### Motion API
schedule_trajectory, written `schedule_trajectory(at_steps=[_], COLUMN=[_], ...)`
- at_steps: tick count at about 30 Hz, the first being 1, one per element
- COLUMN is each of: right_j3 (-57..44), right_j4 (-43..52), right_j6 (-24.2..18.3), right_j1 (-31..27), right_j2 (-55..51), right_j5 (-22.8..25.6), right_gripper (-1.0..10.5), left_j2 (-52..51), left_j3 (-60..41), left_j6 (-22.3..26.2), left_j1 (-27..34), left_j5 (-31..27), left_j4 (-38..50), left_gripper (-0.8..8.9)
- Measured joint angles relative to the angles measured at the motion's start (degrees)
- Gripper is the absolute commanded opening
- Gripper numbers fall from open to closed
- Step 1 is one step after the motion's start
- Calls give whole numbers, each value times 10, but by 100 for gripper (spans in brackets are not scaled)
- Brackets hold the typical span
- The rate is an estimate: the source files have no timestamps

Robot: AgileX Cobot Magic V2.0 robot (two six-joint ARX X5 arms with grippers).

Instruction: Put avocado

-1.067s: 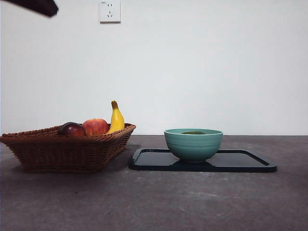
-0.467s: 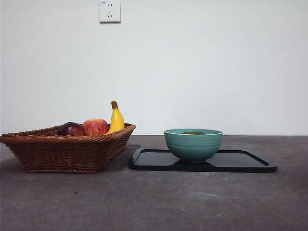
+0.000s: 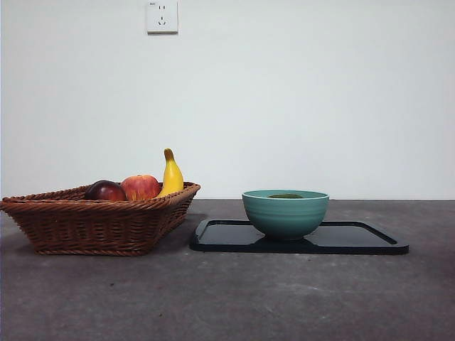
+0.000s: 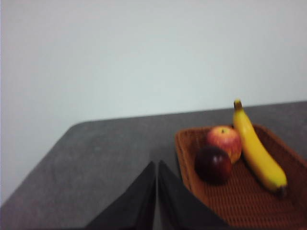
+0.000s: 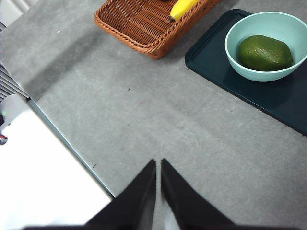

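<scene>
On the grey table (image 3: 284,298) sit a wicker basket (image 3: 99,220) and a dark tray (image 3: 355,238) carrying a teal bowl (image 3: 286,217). The avocado (image 5: 265,52) lies inside that bowl. Left end effector (image 4: 156,167) and right end effector (image 5: 158,165) are both pressed closed, empty, well apart from it.

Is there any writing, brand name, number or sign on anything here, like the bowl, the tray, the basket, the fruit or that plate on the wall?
No text can be read in any view.
Wall socket: a tiny mark at its top left corner, too small to read.
Bowl, tray, basket, avocado, banana, apple: no writing shows on them.
</scene>
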Motion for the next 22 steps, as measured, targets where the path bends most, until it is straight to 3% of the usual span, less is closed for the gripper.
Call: schedule_trajectory(at_steps=[16,22], right_j3=[0,0], right_j4=[0,0], right_j6=[0,0], right_j1=[0,0], right_j2=[0,0], right_j5=[0,0], right_gripper=[8,8], left_j2=[-32,-31], left_j3=[-60,-60], left_j6=[0,-1], left_j1=[0,0], left_j5=[0,0], left_j4=[-35,-90], left_gripper=[8,8])
